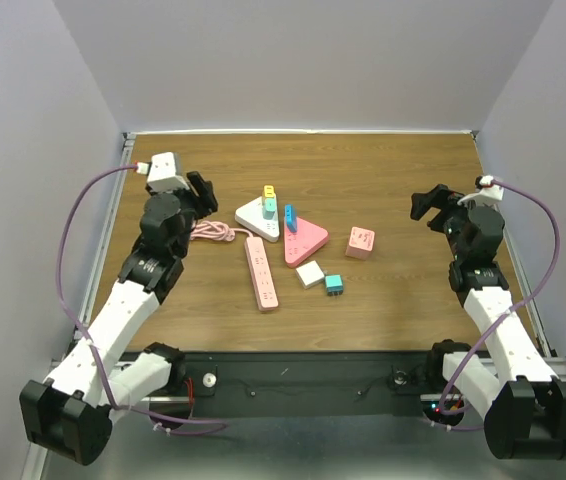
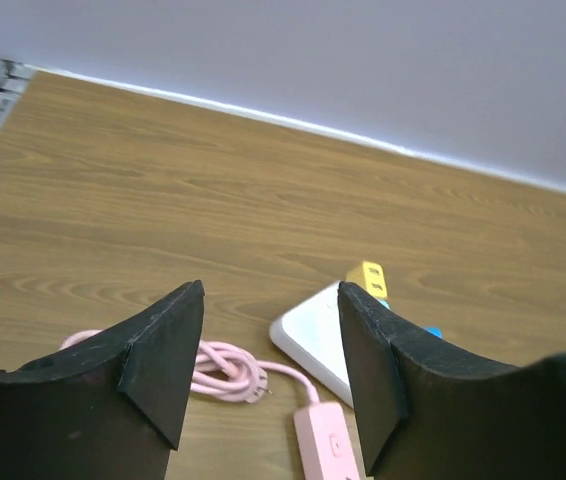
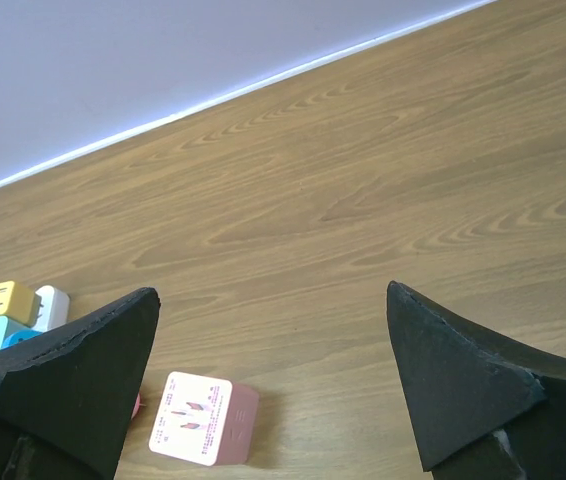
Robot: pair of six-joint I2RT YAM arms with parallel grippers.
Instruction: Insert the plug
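Observation:
A pink power strip (image 1: 261,272) lies left of the table's centre. Its pink cable is coiled (image 1: 213,232) beside it and ends in a flat plug (image 2: 251,388) resting on the wood. My left gripper (image 1: 198,195) hovers above and behind the coil, open, with nothing between its fingers (image 2: 168,350). In the left wrist view the plug and the strip's end (image 2: 328,445) show between the jaws. My right gripper (image 1: 425,205) hangs open and empty at the right, above the wood beyond a pink cube adapter (image 3: 203,420).
A white triangular strip (image 1: 260,218) carries a yellow (image 2: 367,278) and a cyan plug. A pink triangular strip (image 1: 303,240) holds a blue plug. A white adapter (image 1: 310,273) and a teal one (image 1: 334,284) lie near the centre. Walls enclose the table on three sides.

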